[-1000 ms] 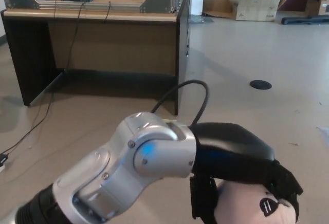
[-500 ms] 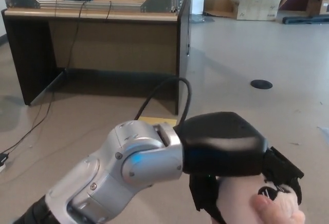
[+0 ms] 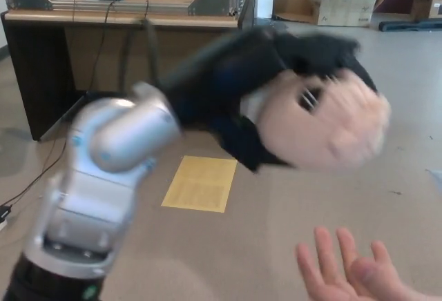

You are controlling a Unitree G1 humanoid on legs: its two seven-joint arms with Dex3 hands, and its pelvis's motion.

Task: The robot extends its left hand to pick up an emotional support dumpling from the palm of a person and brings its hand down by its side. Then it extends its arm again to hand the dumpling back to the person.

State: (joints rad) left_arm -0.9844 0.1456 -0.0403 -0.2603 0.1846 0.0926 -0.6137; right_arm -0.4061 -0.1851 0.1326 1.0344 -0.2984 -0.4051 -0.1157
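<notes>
My left hand (image 3: 262, 73) is raised in the middle of the head view, blurred by motion, and shut on the emotional support dumpling (image 3: 324, 118). The dumpling is a pale pink plush with small black eyes, and it faces the camera. The silver forearm (image 3: 103, 163) rises from the lower left. A person's open palm (image 3: 352, 273) shows at the bottom right, fingers spread, well below the dumpling and apart from it. My right hand does not show.
A wooden desk (image 3: 138, 45) with a metal frame and cables stands at the back left. A yellow sheet (image 3: 200, 183) lies on the floor. Cardboard boxes (image 3: 342, 4) sit at the far back right, and a black floor disc is hidden behind the hand.
My left hand has swung up from the bottom of the picture to mid-height with the dumpling. The person's palm, which was under the dumpling, is now bare and below it.
</notes>
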